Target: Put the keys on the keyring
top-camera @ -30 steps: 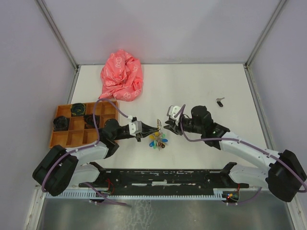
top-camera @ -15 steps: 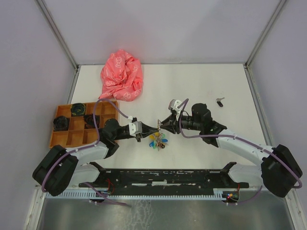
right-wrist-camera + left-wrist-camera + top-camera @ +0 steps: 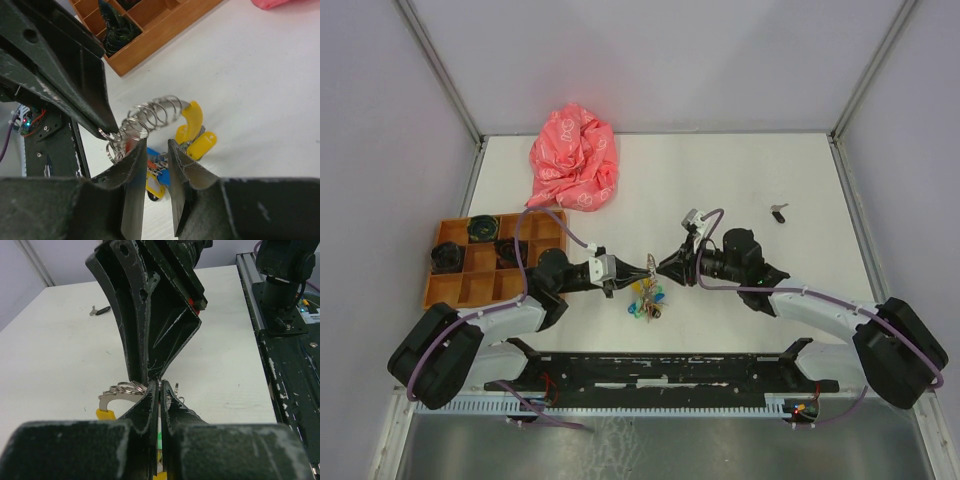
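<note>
Since a second ago our right gripper [image 3: 156,146] has swung in toward the keyring [image 3: 145,117], which sits mid-table above its coloured key bunch [image 3: 648,297]; the black-headed key [image 3: 779,212] lies well apart toward the far right; our left gripper [image 3: 158,386] is clamped tight on the keyring; the right fingers stand slightly apart, gripping nothing we can see.
</note>
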Tool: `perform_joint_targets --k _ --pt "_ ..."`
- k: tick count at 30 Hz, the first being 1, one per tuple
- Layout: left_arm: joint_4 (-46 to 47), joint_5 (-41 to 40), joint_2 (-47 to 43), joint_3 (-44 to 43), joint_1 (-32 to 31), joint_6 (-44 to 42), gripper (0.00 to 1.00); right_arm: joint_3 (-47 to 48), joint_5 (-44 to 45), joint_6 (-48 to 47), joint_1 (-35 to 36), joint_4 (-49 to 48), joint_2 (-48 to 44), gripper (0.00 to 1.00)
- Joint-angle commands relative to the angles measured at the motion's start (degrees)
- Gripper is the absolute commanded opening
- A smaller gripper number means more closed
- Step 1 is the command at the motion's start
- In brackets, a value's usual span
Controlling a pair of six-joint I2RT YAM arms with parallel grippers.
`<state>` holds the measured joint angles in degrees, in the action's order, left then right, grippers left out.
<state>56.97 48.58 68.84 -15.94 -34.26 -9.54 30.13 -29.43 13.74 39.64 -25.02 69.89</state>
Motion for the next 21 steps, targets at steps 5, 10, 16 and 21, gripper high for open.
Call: perform_joint_targets --k 5,10,16,21 --pt "4.9 0.5 -1.1 -0.4 -0.2 -3.0 0.03 -4.3 8.6 20.2 -0.3 -12.3 -1.7 0.28" --pt "5.0 0.2 -0.7 -0.4 -0.2 -3.1 0.03 -6.1 11.2 26.2 -0.3 -13.9 -4.9 0.32" --pt "5.2 0.1 -0.6 -0.5 -0.2 -3.2 0.03 -5.9 10.5 30.1 -0.2 -13.5 -6.2 0.33" --pt "5.3 0.1 -0.4 -0.4 -0.2 -3.1 0.03 -5.8 9.3 33.6 -0.1 -16.4 -2.2 0.31"
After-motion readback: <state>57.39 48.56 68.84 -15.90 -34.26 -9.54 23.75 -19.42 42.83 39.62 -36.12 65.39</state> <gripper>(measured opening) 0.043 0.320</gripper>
